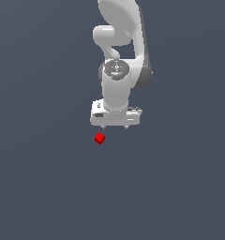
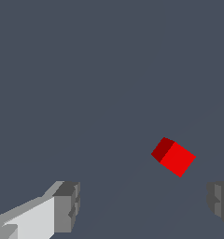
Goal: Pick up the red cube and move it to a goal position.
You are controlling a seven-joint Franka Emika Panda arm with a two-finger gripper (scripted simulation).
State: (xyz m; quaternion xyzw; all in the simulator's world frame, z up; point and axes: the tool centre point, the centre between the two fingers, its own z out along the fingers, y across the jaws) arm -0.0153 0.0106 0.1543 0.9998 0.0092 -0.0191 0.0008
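The red cube [image 1: 100, 138] is a tiny plain bright red block on the flat dark grey surface. My white gripper [image 1: 115, 127] hangs from the arm just above it, a little toward the exterior view's right of the cube. Only its two short fingertips [image 1: 127, 127] show below the hand. The jaws stand wide apart and hold nothing. In the wrist view the cube [image 2: 174, 157] lies apart from the gripper [image 2: 144, 210], nearer one grey finger pad [image 2: 220, 200] than the other, and touches neither.
The white arm [image 1: 118, 56] rises behind the gripper toward the top of the exterior view. The dark grey surface [image 1: 39, 187] spreads flat on all sides.
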